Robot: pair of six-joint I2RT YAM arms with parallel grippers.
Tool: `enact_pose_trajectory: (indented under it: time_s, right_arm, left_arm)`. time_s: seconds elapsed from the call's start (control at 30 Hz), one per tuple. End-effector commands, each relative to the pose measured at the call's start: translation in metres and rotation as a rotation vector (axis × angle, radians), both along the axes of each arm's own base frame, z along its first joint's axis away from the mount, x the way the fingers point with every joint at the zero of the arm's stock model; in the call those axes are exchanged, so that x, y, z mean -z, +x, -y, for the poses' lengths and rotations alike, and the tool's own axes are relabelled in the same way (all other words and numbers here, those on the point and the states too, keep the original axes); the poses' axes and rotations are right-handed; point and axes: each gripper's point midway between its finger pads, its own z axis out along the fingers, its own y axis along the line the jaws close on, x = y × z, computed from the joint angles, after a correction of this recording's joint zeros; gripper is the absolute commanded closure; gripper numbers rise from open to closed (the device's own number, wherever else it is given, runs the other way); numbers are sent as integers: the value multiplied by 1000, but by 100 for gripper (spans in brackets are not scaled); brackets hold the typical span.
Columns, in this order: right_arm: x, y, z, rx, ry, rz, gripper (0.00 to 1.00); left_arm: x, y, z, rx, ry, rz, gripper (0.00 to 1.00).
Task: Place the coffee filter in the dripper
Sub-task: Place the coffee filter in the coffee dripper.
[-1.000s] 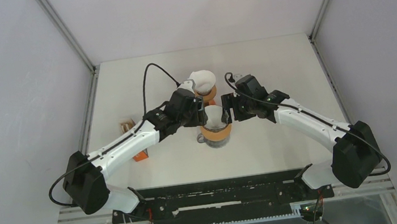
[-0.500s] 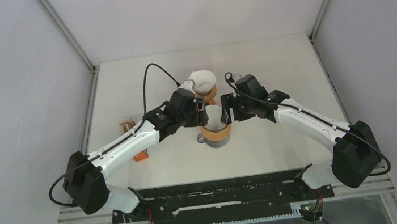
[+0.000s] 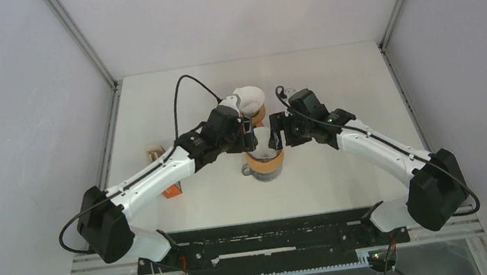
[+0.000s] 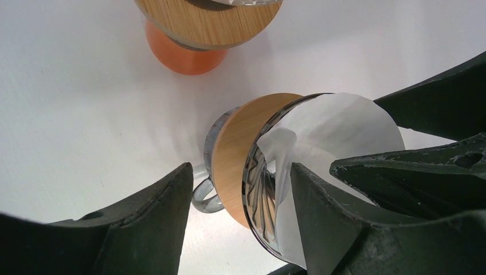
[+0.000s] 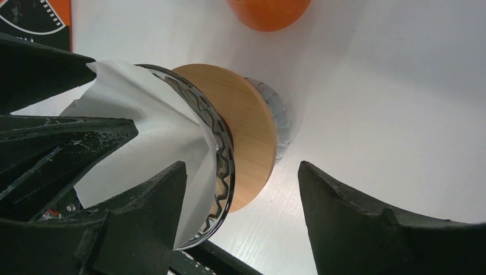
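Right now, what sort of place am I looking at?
Probably a robot lab test cell, not a kitchen: a white table boxed in by plain grey panels, a left arm and right arm bolted at its near edge, and a coffee dripper as the prop.

l gripper (image 4: 240, 172), r gripper (image 5: 240, 169) open, prob. touching

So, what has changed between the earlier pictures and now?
The left hand opened a little wider over the dripper. The filter now shows whiter inside it. I cannot see anything newly taken or let go. The right hand, the dripper and the orange cup behind it stayed as they were.
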Motion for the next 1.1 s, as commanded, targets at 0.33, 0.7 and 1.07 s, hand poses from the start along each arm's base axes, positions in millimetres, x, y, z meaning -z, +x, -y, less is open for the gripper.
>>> enact_pose_trajectory:
  time_s: [0.33, 0.7, 1.07]
  right_arm:
    - [-40, 17, -12, 10, 90, 105, 20]
    - [-65, 16, -11, 7, 128, 159, 20]
    - [-111, 4, 11, 50, 158, 289, 20]
  left_arm:
    - [-38, 7, 11, 21, -65, 78, 31]
    - [-68, 7, -1, -18, -106, 155, 26]
    - [-120, -11, -43, -97, -193, 308, 21]
